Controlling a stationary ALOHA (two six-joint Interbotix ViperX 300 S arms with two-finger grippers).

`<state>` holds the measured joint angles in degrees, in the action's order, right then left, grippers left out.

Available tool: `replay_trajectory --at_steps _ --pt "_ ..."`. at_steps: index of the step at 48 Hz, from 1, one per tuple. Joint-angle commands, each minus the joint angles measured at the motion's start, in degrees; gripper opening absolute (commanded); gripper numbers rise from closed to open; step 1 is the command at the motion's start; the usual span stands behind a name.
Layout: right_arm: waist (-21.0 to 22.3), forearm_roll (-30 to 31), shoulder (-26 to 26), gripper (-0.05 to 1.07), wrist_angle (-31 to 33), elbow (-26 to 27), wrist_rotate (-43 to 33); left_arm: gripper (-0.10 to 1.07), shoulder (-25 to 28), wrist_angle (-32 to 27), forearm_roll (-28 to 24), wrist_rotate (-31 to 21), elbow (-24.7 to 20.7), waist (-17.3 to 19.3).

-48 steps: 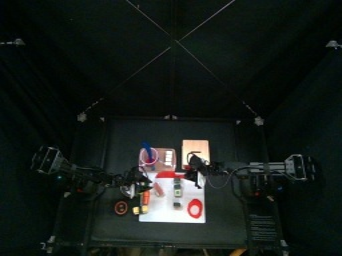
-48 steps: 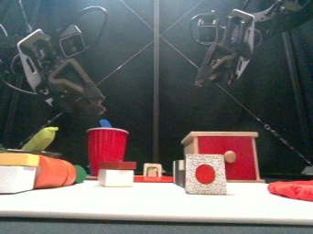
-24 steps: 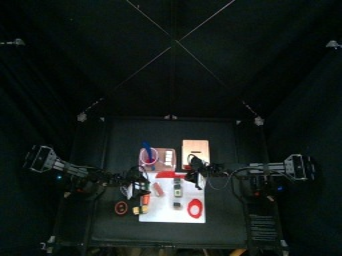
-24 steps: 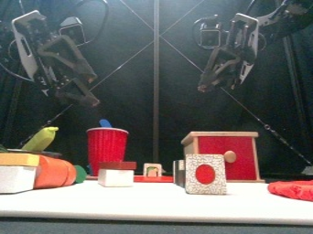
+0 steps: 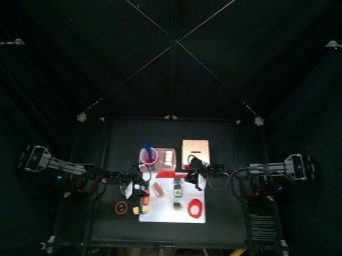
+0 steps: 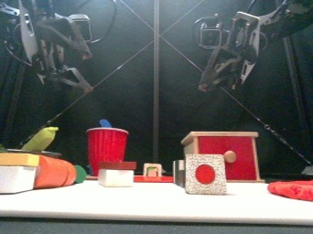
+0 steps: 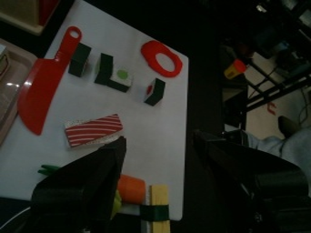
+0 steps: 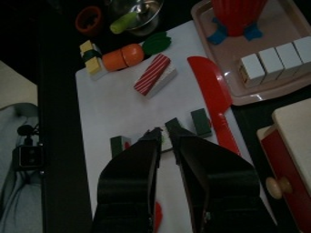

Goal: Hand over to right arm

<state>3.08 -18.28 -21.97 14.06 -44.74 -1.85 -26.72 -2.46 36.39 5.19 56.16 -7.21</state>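
Overhead, two black arms flank the table — the left arm [image 5: 80, 180] from the left, the right arm [image 5: 247, 177] from the right, its long axis pointing toward the middle. From the front, the right gripper [image 6: 221, 75] hangs high, tilted down-left; its jaws stand narrowly apart with nothing visible between them. The left gripper [image 6: 76, 77] gapes wide, empty. One red cup [image 6: 106, 151], one red-fronted wooden box [image 6: 224, 156], one red knife [image 7: 46, 88]. The small pieces on the white board [image 7: 183, 127] are hard to identify.
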Motion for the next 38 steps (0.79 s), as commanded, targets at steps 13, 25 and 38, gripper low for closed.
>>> replay_trajectory --at_steps 13,25,38 --pt "-0.18 -1.41 -0.18 0.59 -0.44 1.05 0.09 0.94 -0.18 -15.03 -8.26 -0.09 -6.33 4.83" --pt "-0.18 -2.02 0.44 0.59 -0.53 1.14 0.09 0.94 -0.62 -25.75 -21.18 -5.36 -8.96 4.83" --pt "0.0 -2.02 1.58 0.59 -0.79 1.41 0.09 0.94 -0.62 -29.18 -44.3 -13.45 -8.7 -2.11"
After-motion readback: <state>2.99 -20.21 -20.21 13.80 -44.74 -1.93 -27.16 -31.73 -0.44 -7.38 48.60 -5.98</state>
